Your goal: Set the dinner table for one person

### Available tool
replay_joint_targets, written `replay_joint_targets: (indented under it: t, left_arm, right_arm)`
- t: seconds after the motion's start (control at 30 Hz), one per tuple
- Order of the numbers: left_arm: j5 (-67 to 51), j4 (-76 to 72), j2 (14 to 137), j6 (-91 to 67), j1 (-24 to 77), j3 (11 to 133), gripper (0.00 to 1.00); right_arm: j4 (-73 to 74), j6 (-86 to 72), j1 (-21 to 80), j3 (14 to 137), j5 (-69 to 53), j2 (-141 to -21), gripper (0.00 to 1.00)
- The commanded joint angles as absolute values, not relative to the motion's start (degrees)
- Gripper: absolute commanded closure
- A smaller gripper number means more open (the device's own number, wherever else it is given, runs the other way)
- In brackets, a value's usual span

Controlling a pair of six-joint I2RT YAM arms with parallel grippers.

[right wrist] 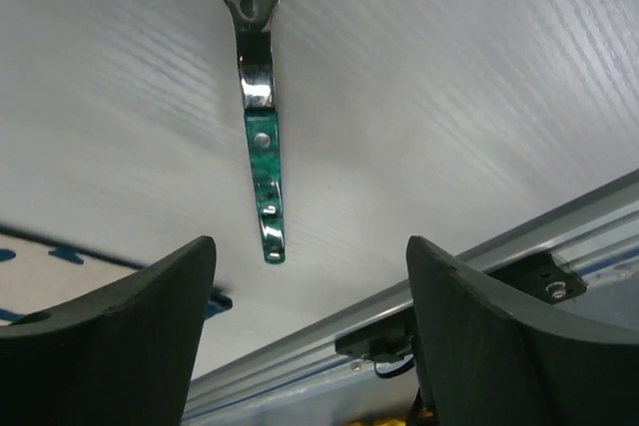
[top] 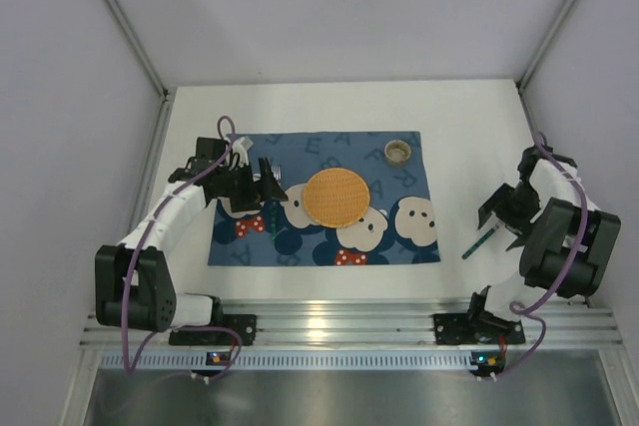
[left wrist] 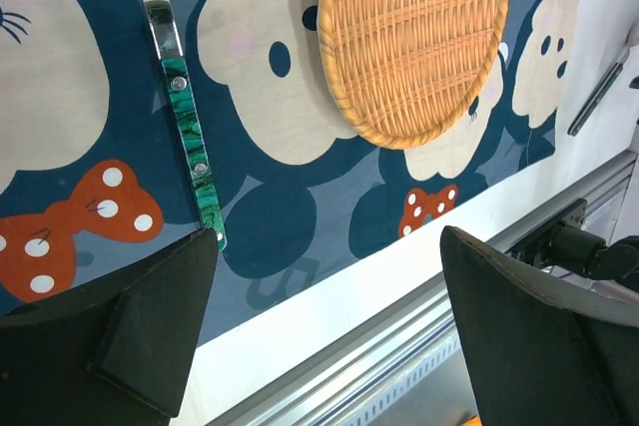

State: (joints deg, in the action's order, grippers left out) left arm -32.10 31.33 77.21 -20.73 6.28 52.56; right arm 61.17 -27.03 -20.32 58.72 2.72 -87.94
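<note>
The white dinner table (top: 329, 107) carries a dark blue mouse-print mat (top: 300, 152). A round woven plate (top: 336, 197) lies mid-mat; it also shows in the left wrist view (left wrist: 414, 37). A green-handled utensil (left wrist: 192, 147) lies on the mat left of the plate. My left gripper (top: 268, 183) hovers over it, open and empty (left wrist: 329, 236). A second green-handled utensil (top: 481, 242) lies on bare table right of the mat. My right gripper (top: 501, 209) is open and empty just above it (right wrist: 310, 243); its handle (right wrist: 263, 182) points toward the jaws, its metal head cut off at the top.
A small round cup (top: 399, 151) stands at the mat's far right corner. Aluminium rails (top: 349, 324) run along the near edge, and grey walls close in the sides and back. The second utensil also shows at the right edge of the left wrist view (left wrist: 599, 97).
</note>
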Motion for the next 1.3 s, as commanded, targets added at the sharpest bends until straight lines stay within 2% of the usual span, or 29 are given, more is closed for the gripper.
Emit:
replay_joint_targets:
  t: [0.0,0.2,0.37,0.4,0.47,0.57,0.6,0.9,1.07,1.13,1.27]
  left_arm:
    - [-33.14,31.90,76.29,-20.22,5.98,52.38,0.02]
    - [-31.82,33.22,75.41,-19.86,5.98,52.56,0.02]
    - [-31.73,33.22,74.80,-21.00,5.98,52.12,0.02]
    - [-31.82,33.31,74.53,-21.18,5.98,52.21,0.02]
    - [-31.82,33.49,74.18,-21.62,6.06,52.29,0.02]
    - [-31.82,34.01,73.74,-21.88,6.06,52.73,0.02]
    - [-31.73,34.62,73.74,-21.88,6.06,53.17,0.02]
    - [-32.17,35.95,72.25,-23.11,6.15,54.40,0.02]
    - [-31.64,36.38,70.93,-24.34,6.15,55.02,0.02]
    - [-30.51,37.00,71.02,-24.26,6.24,55.37,0.02]
    - [-29.53,37.79,69.53,-24.61,6.33,55.46,0.02]
  right_arm:
    - [55.38,-28.47,-20.48,59.24,5.54,-90.61,0.26]
    - [51.77,-28.48,-19.69,58.80,5.27,-95.71,0.47]
    - [48.00,-27.78,-18.99,56.34,4.22,-97.38,0.54]
    - [47.55,-27.51,-18.81,55.99,3.96,-97.64,0.60]
    - [46.68,-27.25,-18.46,55.37,3.78,-97.65,0.66]
    - [45.97,-26.19,-18.37,55.28,3.60,-97.56,0.85]
    - [45.97,-25.76,-18.28,55.37,3.60,-97.12,1.00]
    - [52.20,-23.82,-14.86,60.63,8.78,-86.42,1.00]
    - [55.72,-27.05,-0.46,64.94,10.90,-80.16,1.00]
    - [55.55,-28.91,8.74,66.62,8.28,-79.37,1.00]
    - [53.09,-34.08,18.97,67.59,4.49,-80.50,1.00]
